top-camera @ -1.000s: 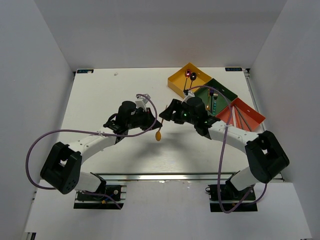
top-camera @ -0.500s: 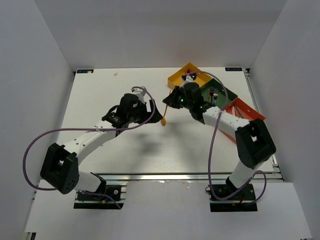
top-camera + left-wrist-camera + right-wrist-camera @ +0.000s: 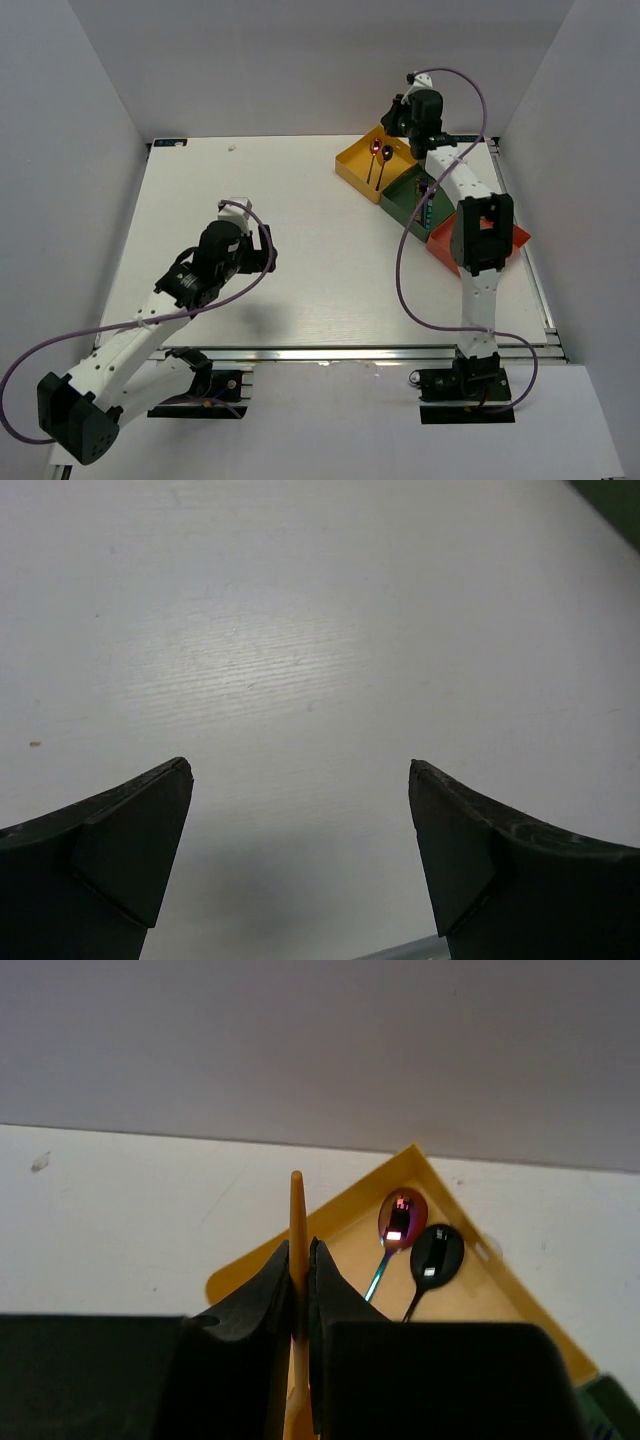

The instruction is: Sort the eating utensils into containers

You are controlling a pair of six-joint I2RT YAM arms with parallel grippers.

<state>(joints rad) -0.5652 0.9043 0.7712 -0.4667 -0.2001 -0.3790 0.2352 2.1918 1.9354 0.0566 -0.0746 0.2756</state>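
as seen from above, the left gripper point(image 3: 262, 250) hangs over the bare table point(image 3: 330, 280), well apart from the trays. the right gripper point(image 3: 393, 122) is at the far edge by the yellow tray point(image 3: 355, 165), which sits beside the green tray point(image 3: 405, 192) and the red-orange tray point(image 3: 515, 237). from the left wrist, its dark fingers point(image 3: 130, 840) stand wide apart with nothing between them, and from the right wrist the jaws are pinched on the thin handle of an orange utensil point(image 3: 297, 1200), its tip pointing past the fingertips towards the yellow tray, where a pink spoon point(image 3: 400, 1218) and a dark spoon point(image 3: 437, 1250) lie side by side.
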